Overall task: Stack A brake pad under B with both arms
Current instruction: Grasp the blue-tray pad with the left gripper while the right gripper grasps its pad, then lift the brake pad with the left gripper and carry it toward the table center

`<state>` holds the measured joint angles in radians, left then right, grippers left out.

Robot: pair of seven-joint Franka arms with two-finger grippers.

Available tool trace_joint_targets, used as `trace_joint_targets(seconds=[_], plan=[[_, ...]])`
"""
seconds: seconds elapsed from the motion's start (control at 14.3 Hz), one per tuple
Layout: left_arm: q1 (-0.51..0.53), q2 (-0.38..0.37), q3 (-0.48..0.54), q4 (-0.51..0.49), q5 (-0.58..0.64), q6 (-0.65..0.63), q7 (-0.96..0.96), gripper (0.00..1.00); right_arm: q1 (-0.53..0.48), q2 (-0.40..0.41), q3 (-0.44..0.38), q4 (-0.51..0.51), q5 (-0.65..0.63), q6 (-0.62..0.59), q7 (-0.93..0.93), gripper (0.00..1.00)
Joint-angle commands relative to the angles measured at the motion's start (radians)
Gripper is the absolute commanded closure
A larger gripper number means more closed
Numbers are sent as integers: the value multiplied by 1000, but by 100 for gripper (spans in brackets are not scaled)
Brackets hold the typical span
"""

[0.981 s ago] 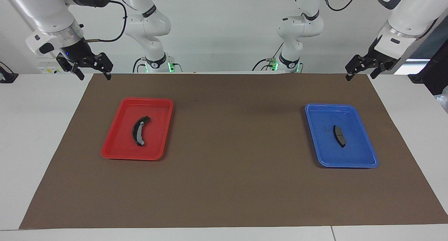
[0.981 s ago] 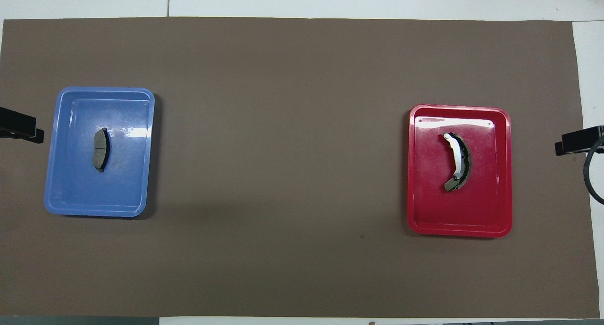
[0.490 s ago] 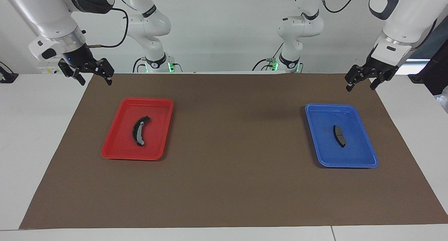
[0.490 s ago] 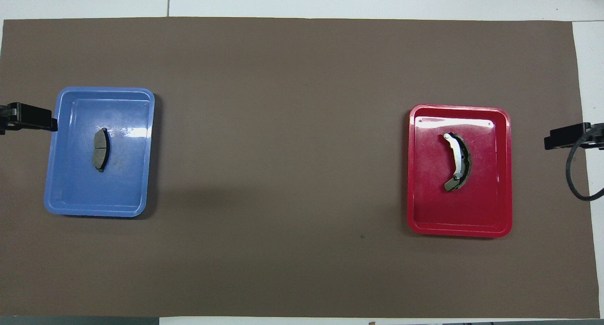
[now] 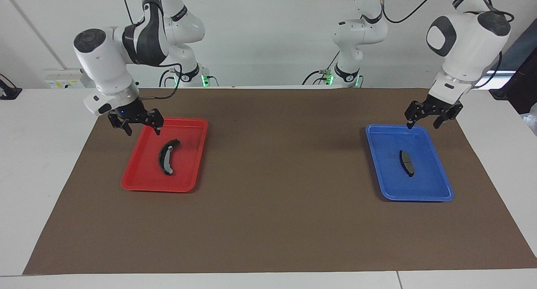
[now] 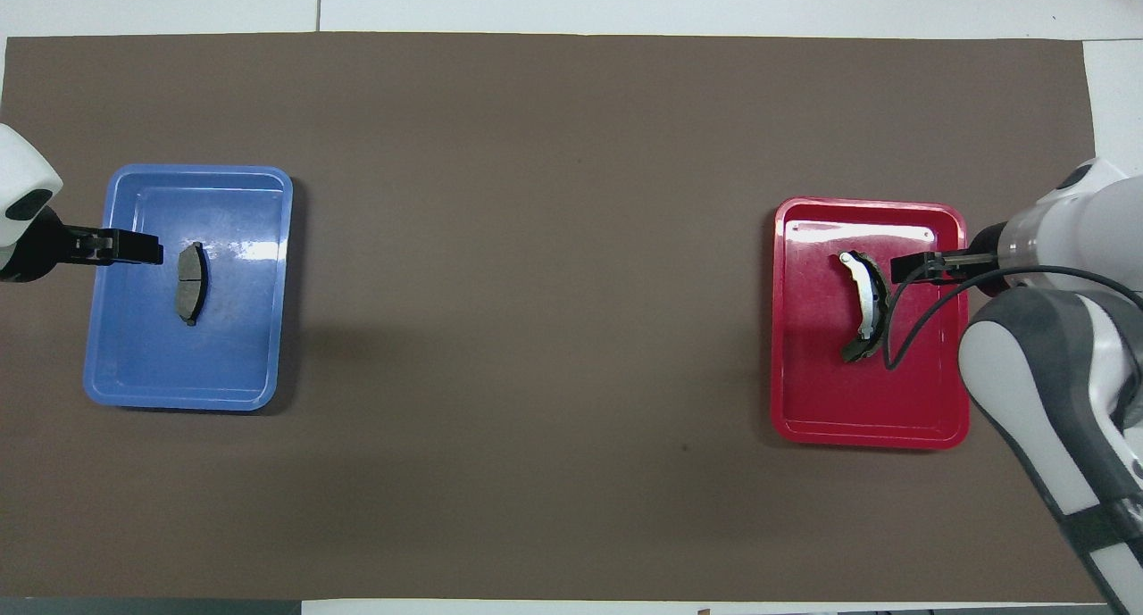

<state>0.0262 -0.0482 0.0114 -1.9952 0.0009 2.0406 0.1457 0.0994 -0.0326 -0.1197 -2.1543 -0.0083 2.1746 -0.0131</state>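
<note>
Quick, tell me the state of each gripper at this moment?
Left gripper: open, empty, over the blue tray.
Right gripper: open, empty, over the red tray.

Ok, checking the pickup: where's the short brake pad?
The short brake pad lies in the blue tray toward the left arm's end, with the left gripper raised over that tray.

A robotics lab: two white jointed arms (image 5: 113,66) are mounted at one edge of a white table (image 5: 37,154) covered by a brown mat (image 5: 277,222), before a plain white wall (image 5: 260,33), with cables and green-lit bases (image 5: 188,79).
</note>
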Motion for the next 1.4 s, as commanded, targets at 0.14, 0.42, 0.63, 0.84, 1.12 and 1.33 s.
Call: trace_joint_targets(seconds=[0.14, 0.42, 0.63, 0.84, 1.12, 1.33], plan=[[86, 148, -2, -40, -4, 174, 120, 7, -6, 97, 2, -125, 7, 238, 9, 1], [101, 270, -4, -40, -4, 302, 146, 7, -6, 117, 2, -137, 7, 235, -1, 5], [106, 297, -4, -74, -5, 335, 141, 8, -6, 114, 2, -154, 7, 240, -34, 13], [106, 291, -4, -119, -5, 371, 132, 10, -7, 117, 2, -153, 5, 241, -47, 14], [98, 280, -4, -123, -5, 334, 92, 38, -10, 143, 2, -147, 5, 244, -76, 22], [95, 255, -4, -136, -5, 305, 86, 75, -9, 148, 2, -148, 5, 244, -76, 33]])
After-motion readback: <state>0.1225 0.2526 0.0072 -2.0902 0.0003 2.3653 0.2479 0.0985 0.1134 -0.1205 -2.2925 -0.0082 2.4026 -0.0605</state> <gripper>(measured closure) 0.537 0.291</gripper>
